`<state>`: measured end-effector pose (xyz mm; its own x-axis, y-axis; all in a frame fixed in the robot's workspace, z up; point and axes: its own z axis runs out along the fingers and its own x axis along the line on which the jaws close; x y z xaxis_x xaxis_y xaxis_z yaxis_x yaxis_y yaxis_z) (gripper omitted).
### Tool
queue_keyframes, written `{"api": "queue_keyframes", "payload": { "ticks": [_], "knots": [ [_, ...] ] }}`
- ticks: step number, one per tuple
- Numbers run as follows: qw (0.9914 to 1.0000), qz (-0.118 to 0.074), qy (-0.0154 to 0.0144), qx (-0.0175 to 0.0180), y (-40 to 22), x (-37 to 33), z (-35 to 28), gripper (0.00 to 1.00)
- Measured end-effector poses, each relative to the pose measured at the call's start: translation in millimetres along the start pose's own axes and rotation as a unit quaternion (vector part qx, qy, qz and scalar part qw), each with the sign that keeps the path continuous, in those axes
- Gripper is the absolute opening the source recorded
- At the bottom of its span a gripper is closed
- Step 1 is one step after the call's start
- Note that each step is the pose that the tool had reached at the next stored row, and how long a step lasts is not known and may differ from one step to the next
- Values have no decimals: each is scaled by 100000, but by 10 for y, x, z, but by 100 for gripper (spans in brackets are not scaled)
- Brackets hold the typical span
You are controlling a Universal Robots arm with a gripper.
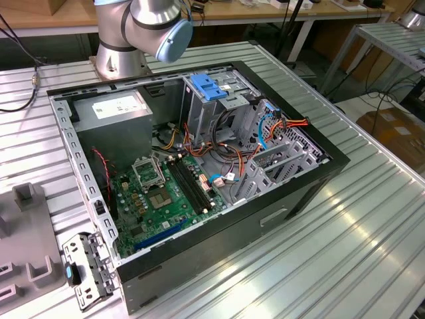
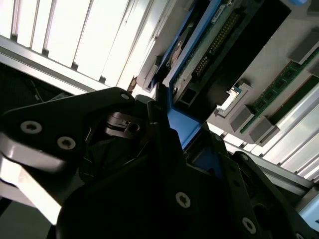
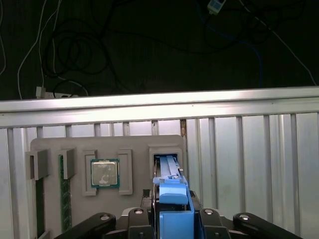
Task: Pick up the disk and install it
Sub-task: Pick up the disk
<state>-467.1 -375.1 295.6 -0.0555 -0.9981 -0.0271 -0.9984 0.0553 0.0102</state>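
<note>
Disk (image 3: 168, 169) standing on edge in a slot of the grey tray (image 3: 134, 144), beside the processor chip (image 3: 104, 173). Gripper (image 3: 172, 221) pinching its blue side rails. Judged rigid, fairly heavy, shock-sensitive; best held by those rails, clear of the connectors. Open computer case (image 1: 299, 193) at centre of exterior view.

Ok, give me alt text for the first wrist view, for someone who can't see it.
The gripper clasps the blue-railed disk, which stands on edge in a slot of a grey tray on a ribbed metal table. A processor chip sits in a neighbouring recess.
</note>
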Motion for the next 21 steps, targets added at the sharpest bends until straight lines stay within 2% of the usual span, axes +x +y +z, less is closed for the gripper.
{"api": "queue_keyframes", "payload": {
  "ticks": [21],
  "knots": [
    [99998,-646,6,-19,-1,0,0,37]
  ]
}}
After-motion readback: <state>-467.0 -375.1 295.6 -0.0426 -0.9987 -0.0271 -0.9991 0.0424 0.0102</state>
